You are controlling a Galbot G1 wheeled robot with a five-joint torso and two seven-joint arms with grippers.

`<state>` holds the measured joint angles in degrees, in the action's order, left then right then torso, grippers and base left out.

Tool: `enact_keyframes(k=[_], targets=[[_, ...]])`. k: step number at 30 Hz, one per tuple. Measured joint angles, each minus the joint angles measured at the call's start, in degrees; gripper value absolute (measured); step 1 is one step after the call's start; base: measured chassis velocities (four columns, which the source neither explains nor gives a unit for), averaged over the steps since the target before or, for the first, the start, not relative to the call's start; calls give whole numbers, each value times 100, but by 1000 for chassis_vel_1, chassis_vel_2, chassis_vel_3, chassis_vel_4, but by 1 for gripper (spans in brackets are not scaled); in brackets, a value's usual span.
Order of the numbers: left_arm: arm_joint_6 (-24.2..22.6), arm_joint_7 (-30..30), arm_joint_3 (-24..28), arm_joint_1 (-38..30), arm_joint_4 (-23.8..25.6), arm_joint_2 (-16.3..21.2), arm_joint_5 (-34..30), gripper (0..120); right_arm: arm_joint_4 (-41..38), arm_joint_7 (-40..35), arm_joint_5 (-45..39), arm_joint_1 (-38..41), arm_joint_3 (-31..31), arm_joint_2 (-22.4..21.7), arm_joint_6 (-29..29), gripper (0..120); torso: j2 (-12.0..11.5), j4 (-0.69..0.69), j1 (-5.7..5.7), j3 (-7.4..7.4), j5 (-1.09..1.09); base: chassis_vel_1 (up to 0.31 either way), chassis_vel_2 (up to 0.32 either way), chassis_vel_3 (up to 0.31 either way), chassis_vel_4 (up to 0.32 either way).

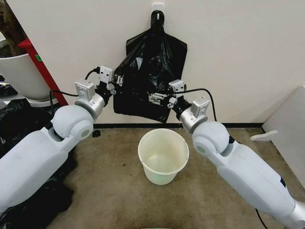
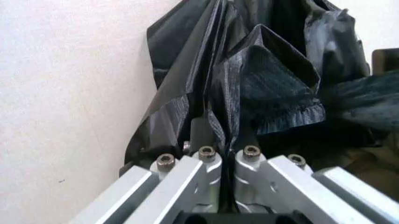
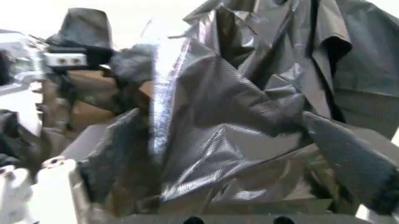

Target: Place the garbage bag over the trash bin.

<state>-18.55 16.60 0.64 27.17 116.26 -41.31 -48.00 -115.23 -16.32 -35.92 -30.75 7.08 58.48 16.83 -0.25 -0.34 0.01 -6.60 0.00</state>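
The garbage bag, glossy black and wrinkled, hangs from a hook on the cream wall. Its lower edge ends just above the trash bin, a small cream-white bucket standing upright on the carpet. My left gripper is at the bag's left edge. In the left wrist view its fingers are shut on a fold of the garbage bag. My right gripper is pushed into the bag's lower right part. In the right wrist view it stands open, with the garbage bag bunched between its spread fingers.
A larger white tub and a red post stand at the left by the wall, with a bulky pile of black plastic beneath them. A white panel leans at the right. Brown carpet surrounds the bin.
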Motion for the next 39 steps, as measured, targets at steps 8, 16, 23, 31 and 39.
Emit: enact_keyframes(k=[8, 16, 23, 31, 39], targets=[[0, -13, -3, 1, 14, -8, 2, 0, 165, 5, 221, 26, -37, -5, -140, 64, 0, 0, 0, 1, 0, 0, 0, 0, 0], [14, -11, -14, 23, 34, -11, 5, 0, 159, -46, 112, -53, -97, -8, -204, 35, 0, 0, 0, 1, 0, 0, 0, 0, 0], [135, 118, -97, 253, 138, 40, 15, 0, 81, -163, -39, -244, -246, 1, -254, 12, 0, 0, 0, 1, 0, 0, 0, 0, 0], [307, 338, -471, 614, 174, -1, -68, 0, -42, -367, -371, -495, -464, 99, -338, 0, 0, 0, 0, 1, 0, 0, 0, 0, 0], [439, 577, -607, 872, 295, -100, -226, 0, -229, -621, -741, -726, -635, 150, -354, 0, 0, 0, 0, 1, 0, 0, 0, 0, 0]])
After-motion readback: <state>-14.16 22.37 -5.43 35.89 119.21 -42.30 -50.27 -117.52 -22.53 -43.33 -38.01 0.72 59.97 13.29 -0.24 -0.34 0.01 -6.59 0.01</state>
